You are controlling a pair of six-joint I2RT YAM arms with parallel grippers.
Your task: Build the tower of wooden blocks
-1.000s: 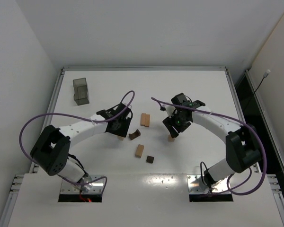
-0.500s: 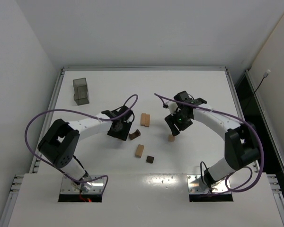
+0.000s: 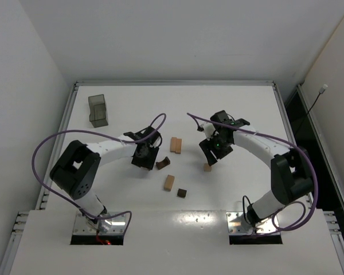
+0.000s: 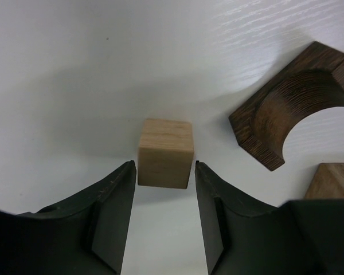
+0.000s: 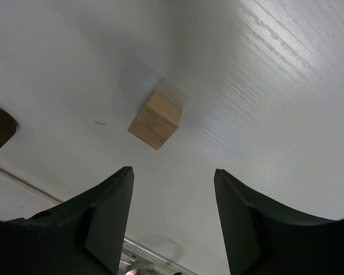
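The wood block tower is not stacked; its pieces lie apart on the white table. In the left wrist view a light tan cube (image 4: 165,153) sits between the tips of my left gripper (image 4: 164,163), a thin gap on each side, jaws open. A dark brown arch (image 4: 286,112) lies just right of it. From above, the left gripper (image 3: 144,159) hides that cube, beside the arch (image 3: 162,164). My right gripper (image 5: 173,172) hangs open above a second tan cube (image 5: 153,120), clear of it. That cube (image 3: 207,167) lies just below the right gripper (image 3: 213,156).
Two tan bars (image 3: 175,144) lie side by side mid-table. A tan block (image 3: 169,183) and a small dark cube (image 3: 182,193) lie nearer the bases. A translucent grey bin (image 3: 97,110) stands at the far left. A raised rim edges the table (image 3: 246,114).
My left gripper's jaws have narrowed around the tan cube, and its arm has come down. The right gripper has barely moved.
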